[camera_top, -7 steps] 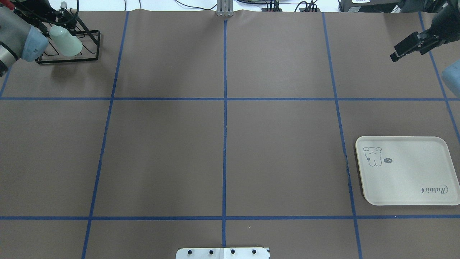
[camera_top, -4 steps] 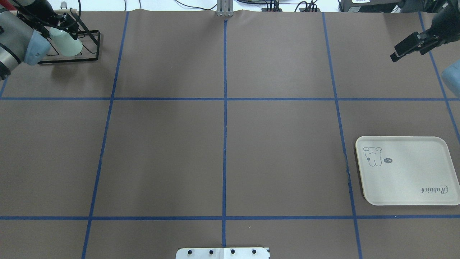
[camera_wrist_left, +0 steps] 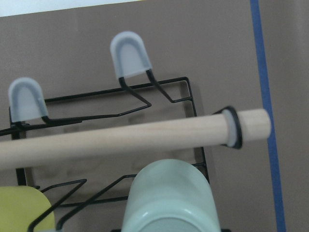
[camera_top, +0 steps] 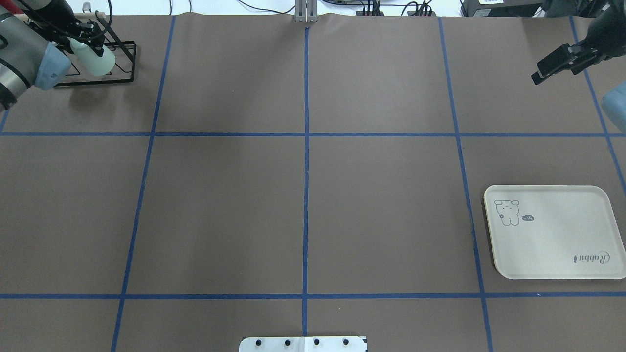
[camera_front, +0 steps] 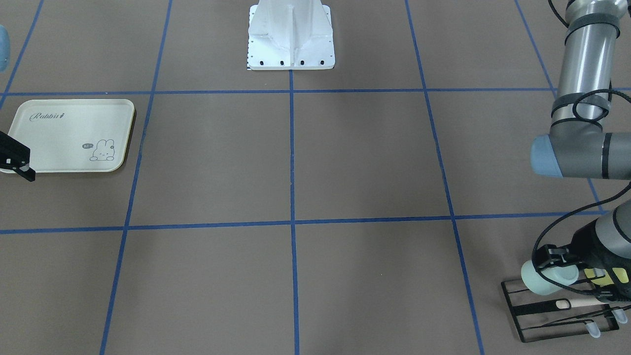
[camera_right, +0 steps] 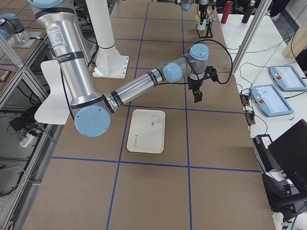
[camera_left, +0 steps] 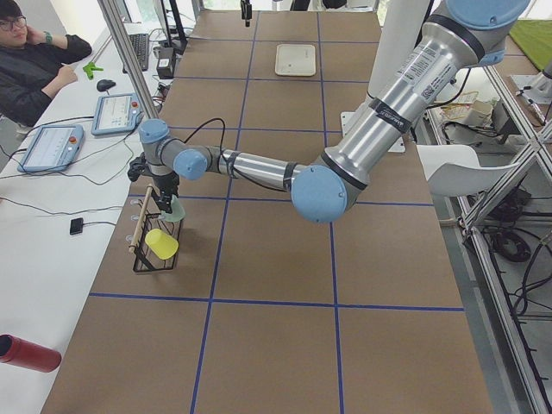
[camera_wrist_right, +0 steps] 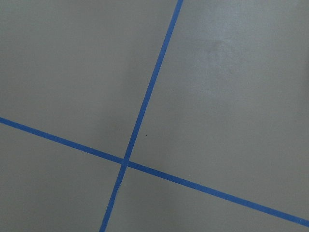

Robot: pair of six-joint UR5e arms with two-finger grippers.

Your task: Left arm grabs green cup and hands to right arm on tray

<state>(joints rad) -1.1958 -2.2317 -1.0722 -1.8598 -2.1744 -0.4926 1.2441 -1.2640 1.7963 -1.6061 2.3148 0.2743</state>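
Note:
The green cup (camera_top: pixel 98 62) lies on its side on the black wire rack (camera_top: pixel 122 63) at the far left corner. It also shows in the front view (camera_front: pixel 542 281) and fills the bottom of the left wrist view (camera_wrist_left: pixel 169 198). My left gripper (camera_top: pixel 83 46) is at the rack, its fingers open around the cup's near end. The cream tray (camera_top: pixel 552 234) lies empty at the right. My right gripper (camera_top: pixel 536 77) hangs open and empty over the far right of the table, well away from the tray.
A pale yellow cup (camera_wrist_left: pixel 19 210) lies on the rack beside the green one. A wooden rod (camera_wrist_left: pixel 120 137) runs across the rack just above the cups. The white robot base plate (camera_top: pixel 303 343) sits at the near edge. An operator sits at the far side in the left view.
My left gripper has moved further in over the green cup on the rack and covers more of it. The right arm has not moved.

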